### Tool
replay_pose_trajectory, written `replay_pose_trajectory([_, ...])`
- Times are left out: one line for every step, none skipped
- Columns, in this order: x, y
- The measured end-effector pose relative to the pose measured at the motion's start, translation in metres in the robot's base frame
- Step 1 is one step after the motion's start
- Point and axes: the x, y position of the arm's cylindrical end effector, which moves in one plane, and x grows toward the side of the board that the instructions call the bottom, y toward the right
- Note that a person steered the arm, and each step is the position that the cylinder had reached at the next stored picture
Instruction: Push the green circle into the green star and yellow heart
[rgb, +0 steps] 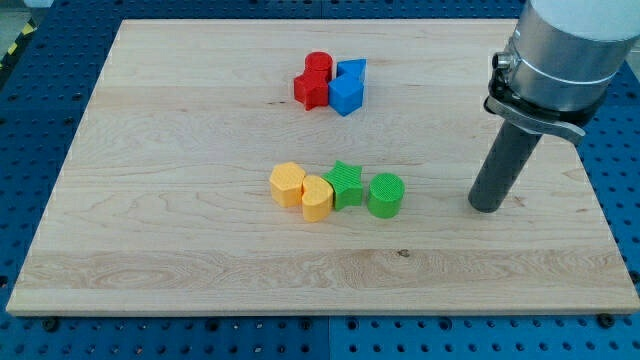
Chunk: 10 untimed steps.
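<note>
The green circle (385, 194) stands near the board's middle, touching or almost touching the right side of the green star (346, 184). The yellow heart (317, 198) touches the star's left side. A yellow hexagon (287, 184) sits against the heart's left. Together they form one row. My tip (487, 205) rests on the board well to the right of the green circle, apart from it, at about the same height in the view.
A cluster sits near the view's top centre: a red cylinder (319, 66), a red star (312, 90), a blue cube (346, 95) and a blue triangular block (352, 69). The wooden board (150, 220) lies on a blue pegboard table.
</note>
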Motion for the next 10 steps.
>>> replay_pose_trajectory([0.025,-0.009])
replay_pose_trajectory([0.041,-0.053])
replay_pose_trajectory([0.037,-0.096])
replay_pose_trajectory([0.011,-0.121])
replay_pose_trajectory([0.005,-0.120])
replay_pose_trajectory([0.010,-0.111])
replay_pose_trajectory([0.004,-0.092])
replay_pose_trajectory([-0.017,-0.083])
replay_pose_trajectory([-0.032,-0.084])
replay_pose_trajectory([-0.037,-0.093])
